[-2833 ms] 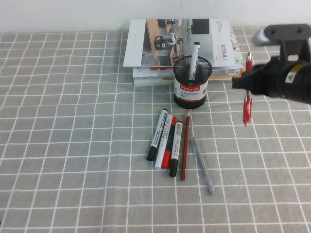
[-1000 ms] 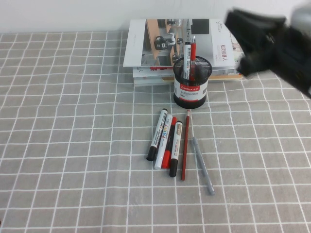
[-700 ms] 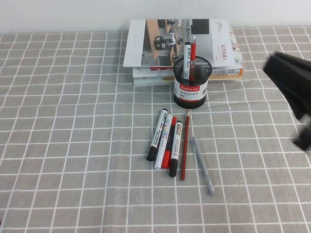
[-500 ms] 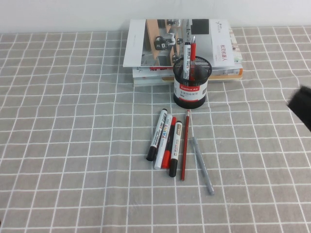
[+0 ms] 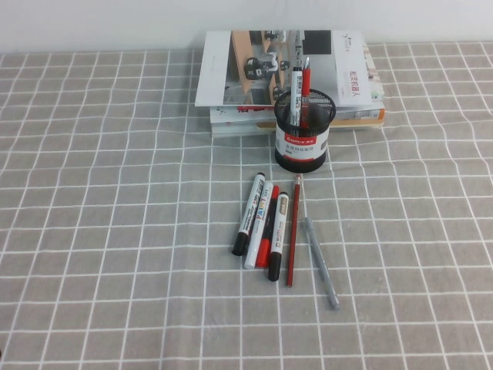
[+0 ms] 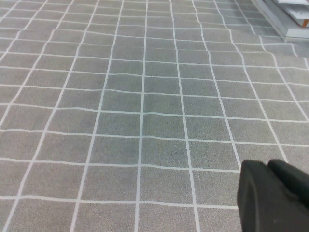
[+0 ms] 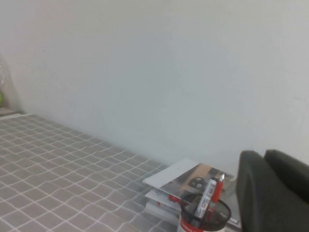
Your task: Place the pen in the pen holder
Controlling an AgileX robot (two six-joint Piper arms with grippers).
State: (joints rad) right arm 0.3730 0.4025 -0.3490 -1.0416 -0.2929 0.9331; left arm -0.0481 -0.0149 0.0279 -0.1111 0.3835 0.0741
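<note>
The black mesh pen holder (image 5: 302, 131) stands upright in front of a stack of books. A red pen (image 5: 305, 85) and a white marker (image 5: 297, 81) stand in it. Several pens lie on the cloth in front of it: a black-and-white marker (image 5: 249, 213), a red marker (image 5: 267, 227), a black marker (image 5: 279, 226), a red pencil (image 5: 294, 230) and a grey pen (image 5: 320, 262). Neither arm shows in the high view. My right gripper (image 7: 264, 157) is shut and empty, raised well away from the holder (image 7: 205, 212). My left gripper (image 6: 269, 166) is shut and empty, low over bare cloth.
A stack of books (image 5: 254, 69) lies behind the holder against the white wall. The grey checked cloth (image 5: 115, 231) covers the whole table. The books' corner shows far off in the left wrist view (image 6: 289, 19).
My right gripper carried the red pen to the holder and let it go there. It then drew back to the right, out of the high view. The pens on the cloth have not moved.
</note>
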